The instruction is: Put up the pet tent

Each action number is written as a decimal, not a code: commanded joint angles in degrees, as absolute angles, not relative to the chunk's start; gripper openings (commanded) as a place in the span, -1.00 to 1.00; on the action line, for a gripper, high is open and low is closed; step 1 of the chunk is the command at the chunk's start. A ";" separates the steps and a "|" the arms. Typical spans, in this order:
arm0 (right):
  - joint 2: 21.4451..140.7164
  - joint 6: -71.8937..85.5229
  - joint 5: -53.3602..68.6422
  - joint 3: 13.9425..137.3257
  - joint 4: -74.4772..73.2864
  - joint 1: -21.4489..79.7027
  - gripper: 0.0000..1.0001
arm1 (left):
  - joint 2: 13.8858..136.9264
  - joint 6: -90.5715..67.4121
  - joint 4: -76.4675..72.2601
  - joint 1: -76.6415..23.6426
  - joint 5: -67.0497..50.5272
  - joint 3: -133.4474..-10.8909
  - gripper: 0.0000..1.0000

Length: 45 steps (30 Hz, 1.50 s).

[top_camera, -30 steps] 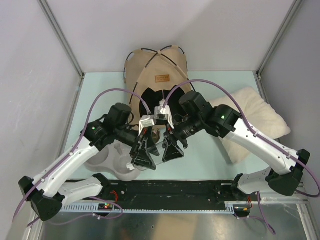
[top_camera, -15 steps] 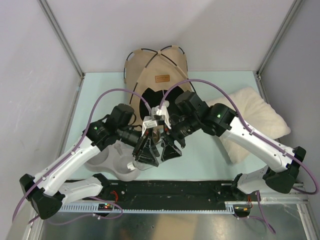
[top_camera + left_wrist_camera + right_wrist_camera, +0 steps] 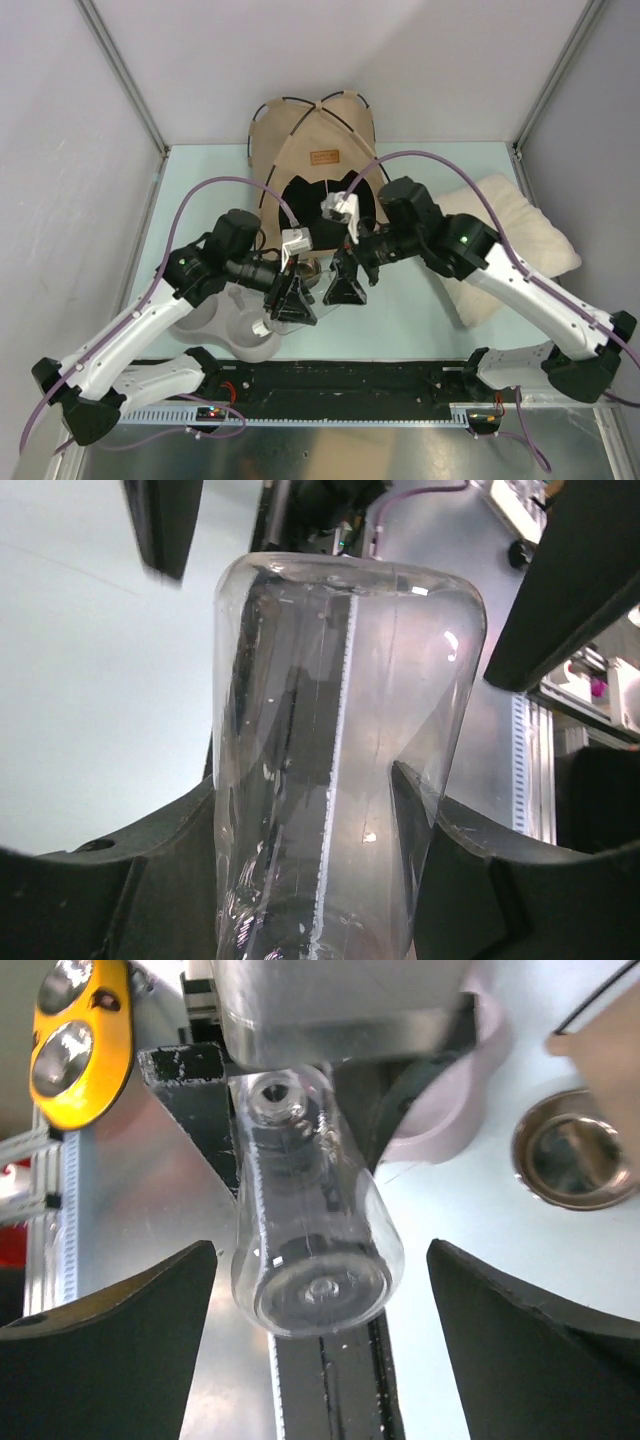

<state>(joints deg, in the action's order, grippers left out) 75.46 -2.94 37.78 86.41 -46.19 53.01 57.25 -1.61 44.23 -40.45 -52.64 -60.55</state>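
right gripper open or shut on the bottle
Open. In the right wrist view the right gripper has its fingers spread wide, one on each side of the bottle, neither touching it.

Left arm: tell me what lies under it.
A pale double pet bowl sits on the table under it. Two hollows show; the arm hides the bowl's far left part. The left tool holds a clear bottle.

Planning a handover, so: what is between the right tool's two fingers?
A clear bottle, base toward the camera, sits in the gap of the open right tool, touching neither finger. The right wrist view shows it.
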 commanded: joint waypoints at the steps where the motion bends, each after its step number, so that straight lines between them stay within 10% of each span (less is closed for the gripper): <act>1: 67.47 5.49 27.83 80.54 -32.10 51.38 0.88 | 54.15 -4.27 42.96 -40.56 -43.14 -63.21 0.10; 19: 70.81 31.68 -11.62 82.06 -9.24 58.82 0.99 | 40.91 -13.72 24.62 -40.88 -5.87 -59.97 0.17; 45: 80.65 36.37 -5.88 89.24 -11.74 60.06 0.99 | 43.31 -9.86 22.34 -40.94 0.47 -61.90 0.20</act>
